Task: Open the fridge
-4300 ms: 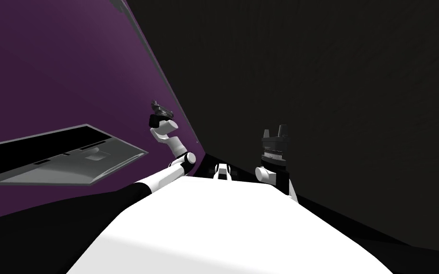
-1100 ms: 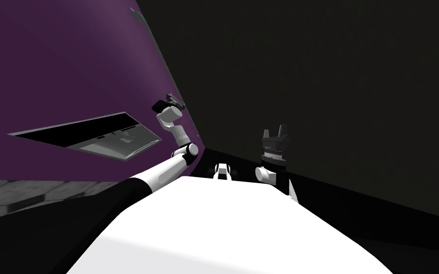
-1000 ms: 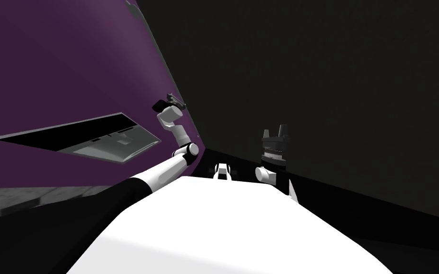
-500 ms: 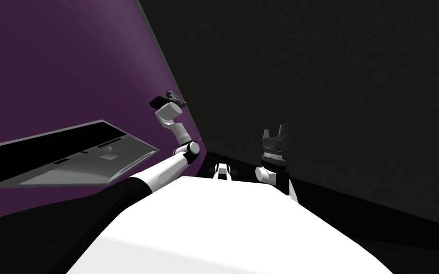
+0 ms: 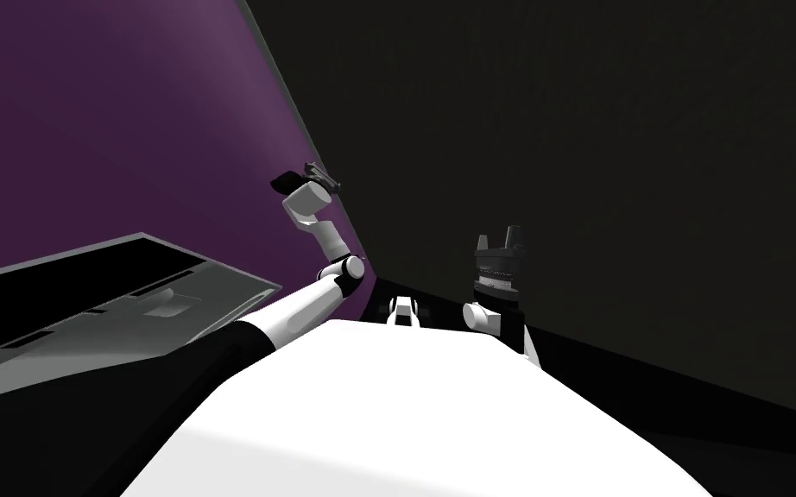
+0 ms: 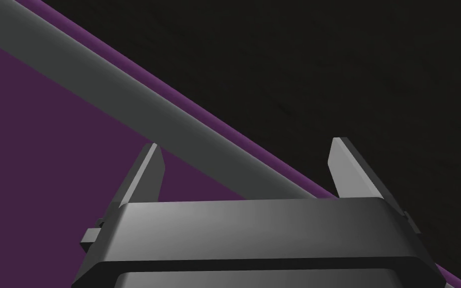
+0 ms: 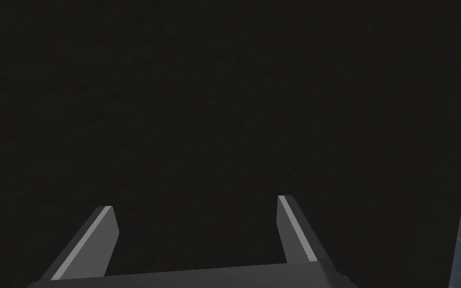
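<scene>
Parked tight against purple fridge front, on the left; task's thing right at hand, its long grey handle [image 6: 124, 95] running along the edge of the purple door [image 5: 111, 112]. Likely trouble from that closeness: door swinging out into chest or right arm without backing off during the pull. Door face hard by the handle, so little side room for left wrist; scrape possible. Grey-framed dispenser recess lower on door, well apart from handle, black area in it, no obstacle. Up at handle, left gripper [image 6: 245, 145], fingers [image 6: 144, 175] wide, one either side of the bar, not pressing; bar crossing the gap on a slant. Judged step: close, then pull. Risk there: skewed pinch on thin blades, bar slipping out under load; or pull on a wrong line, dragging fingers along the bar. Low on the other side, right gripper [image 5: 497, 233], facing plain dark surface, fingers spread wide, holding nothing; possibly in the door's path, hinge side not readable.
</scene>
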